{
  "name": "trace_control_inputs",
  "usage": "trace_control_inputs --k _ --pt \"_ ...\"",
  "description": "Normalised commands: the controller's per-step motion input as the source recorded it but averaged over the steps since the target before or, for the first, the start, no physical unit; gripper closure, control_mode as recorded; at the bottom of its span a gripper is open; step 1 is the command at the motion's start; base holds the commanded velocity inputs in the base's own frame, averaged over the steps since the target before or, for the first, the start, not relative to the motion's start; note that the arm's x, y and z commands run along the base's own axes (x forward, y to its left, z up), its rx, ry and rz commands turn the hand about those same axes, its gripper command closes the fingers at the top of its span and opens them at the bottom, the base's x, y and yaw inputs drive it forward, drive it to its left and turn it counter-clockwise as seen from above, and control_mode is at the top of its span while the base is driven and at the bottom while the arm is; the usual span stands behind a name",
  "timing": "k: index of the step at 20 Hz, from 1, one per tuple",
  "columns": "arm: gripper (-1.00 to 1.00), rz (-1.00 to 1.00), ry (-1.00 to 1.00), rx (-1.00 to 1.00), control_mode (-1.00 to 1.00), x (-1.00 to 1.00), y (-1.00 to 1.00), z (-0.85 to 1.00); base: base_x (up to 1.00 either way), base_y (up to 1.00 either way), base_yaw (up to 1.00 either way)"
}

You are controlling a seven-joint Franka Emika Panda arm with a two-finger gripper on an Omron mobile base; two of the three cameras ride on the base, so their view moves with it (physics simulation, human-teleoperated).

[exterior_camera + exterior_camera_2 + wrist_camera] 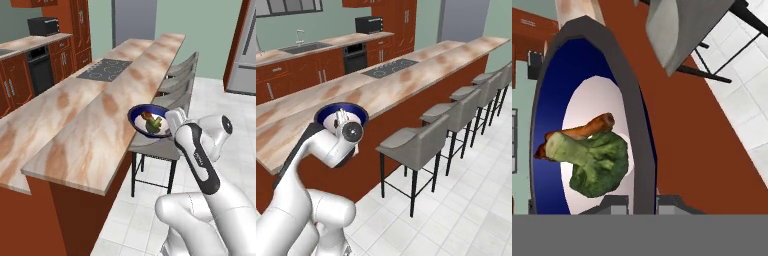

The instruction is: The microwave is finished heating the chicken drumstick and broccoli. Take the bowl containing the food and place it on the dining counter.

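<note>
At dining counter (100,135) edge: fingers (643,204) clamped on bowl (592,120) rim; broccoli (597,162), chicken drumstick (587,129) inside.

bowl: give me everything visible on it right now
The bowl is small and round, dark blue on its outside and rim, white at the bottom, smooth like glazed ceramic. It holds a green broccoli floret with the brownish chicken drumstick lying against it. The tool is shut on the near rim, one finger on each side of the wall. The bowl is carried in the air at the outer edge of the dining counter, partly over a grey stool; it looks roughly level, not resting on the top.
</note>
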Motion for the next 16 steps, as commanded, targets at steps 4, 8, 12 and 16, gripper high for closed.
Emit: trace_control_inputs --k 4,8,12,16 --pt "1.0 0.05 0.0 0.0 -1.0 0.88 -0.05 0.56 0.0 0.0 0.0" --pt "1.0 0.02 0.0 -0.01 -1.0 0.85 0.12 0.69 0.0 0.0 0.0" --pt "1.0 0.06 0.05 -0.03 -1.0 0.67 0.04 0.33 0.0 0.0 0.0" --pt "1.0 0.0 0.01 -0.04 -1.0 0.05 0.04 -0.2 0.0 0.0 0.0"
